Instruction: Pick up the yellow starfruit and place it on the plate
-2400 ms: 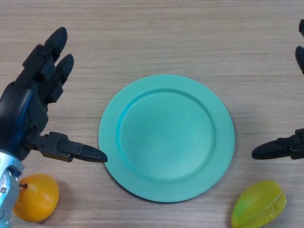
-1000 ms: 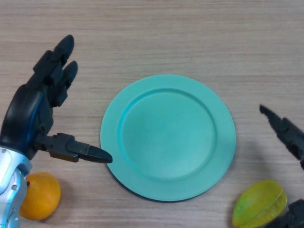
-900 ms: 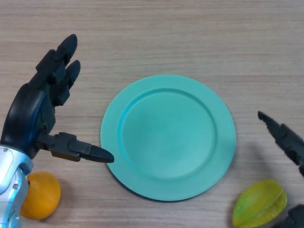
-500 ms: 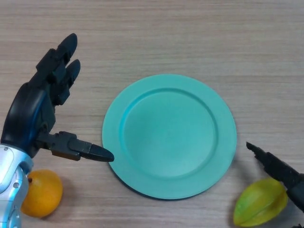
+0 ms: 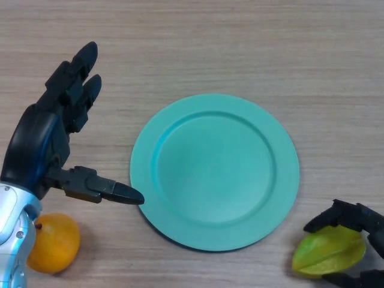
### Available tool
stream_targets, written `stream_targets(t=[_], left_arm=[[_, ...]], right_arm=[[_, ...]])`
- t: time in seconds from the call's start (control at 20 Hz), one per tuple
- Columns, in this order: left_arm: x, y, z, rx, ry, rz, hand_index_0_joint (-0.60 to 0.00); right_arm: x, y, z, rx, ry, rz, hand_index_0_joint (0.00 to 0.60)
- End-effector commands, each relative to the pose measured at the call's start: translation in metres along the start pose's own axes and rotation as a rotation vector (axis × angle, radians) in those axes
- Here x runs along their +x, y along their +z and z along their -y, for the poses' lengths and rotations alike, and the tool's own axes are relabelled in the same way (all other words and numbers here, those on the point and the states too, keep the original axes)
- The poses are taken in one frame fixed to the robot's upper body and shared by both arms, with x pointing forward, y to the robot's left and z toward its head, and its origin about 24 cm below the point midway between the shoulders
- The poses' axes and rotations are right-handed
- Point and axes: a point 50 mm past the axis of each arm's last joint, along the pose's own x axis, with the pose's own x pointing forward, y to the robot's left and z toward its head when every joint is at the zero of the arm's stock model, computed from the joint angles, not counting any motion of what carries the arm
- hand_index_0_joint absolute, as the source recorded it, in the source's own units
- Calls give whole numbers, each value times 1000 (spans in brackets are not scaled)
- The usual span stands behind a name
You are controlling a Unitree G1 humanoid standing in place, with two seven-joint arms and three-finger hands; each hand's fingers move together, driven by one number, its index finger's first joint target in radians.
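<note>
Clasping yellow starfruit [image 5: 329, 257] at bottom-right edge: right hand [image 5: 354, 217], fingers curled round it, seemingly | long axis roughly left-right | plate [image 5: 215, 171] just beside | left hand [image 5: 45, 141] splayed, empty

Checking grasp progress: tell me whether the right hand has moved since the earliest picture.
Yes. The right hand has dropped from beside the plate to its lower right, curling round the starfruit.

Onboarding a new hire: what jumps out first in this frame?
The big teal plate sits bare at the centre of the wooden table. At bottom right, the right hand curls round the yellow starfruit, fingers above it and the thumb below. The left hand is spread open left of the plate, with an orange below it near the bottom-left corner.
</note>
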Motion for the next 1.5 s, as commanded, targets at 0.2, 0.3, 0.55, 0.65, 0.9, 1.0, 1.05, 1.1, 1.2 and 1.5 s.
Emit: stream_targets(t=[0.2, 0.3, 0.55, 0.65, 0.9, 1.0, 1.05, 1.1, 1.2, 1.5], left_arm=[[-6, 36, -16, 65, 81, 201, 0], [-8, 37, -18, 62, 84, 191, 0], [-11, 46, -18, 75, 91, 222, 0], [-14, 47, -17, 73, 99, 239, 0], [-19, 50, -18, 60, 87, 232, 0], [-20, 51, -20, 64, 90, 236, 0], [-21, 53, -20, 68, 92, 234, 0], [-21, 53, -20, 70, 94, 232, 0], [-22, 54, -20, 79, 93, 239, 0], [-21, 56, -21, 87, 91, 243, 0]], right_arm=[[4, 34, 32, 45, -84, 137, 600], [12, 50, 39, 106, -85, 178, 600], [45, 88, 49, 283, -101, 322, 600], [56, 101, 45, 370, -66, 327, 600], [84, 111, 33, 353, -76, 360, 600], [92, 112, 26, 405, -80, 349, 600], [97, 111, 19, 389, -72, 334, 600], [99, 110, 15, 392, -69, 320, 600], [101, 107, 6, 383, -51, 267, 600], [105, 102, -5, 239, -30, 224, 199]])
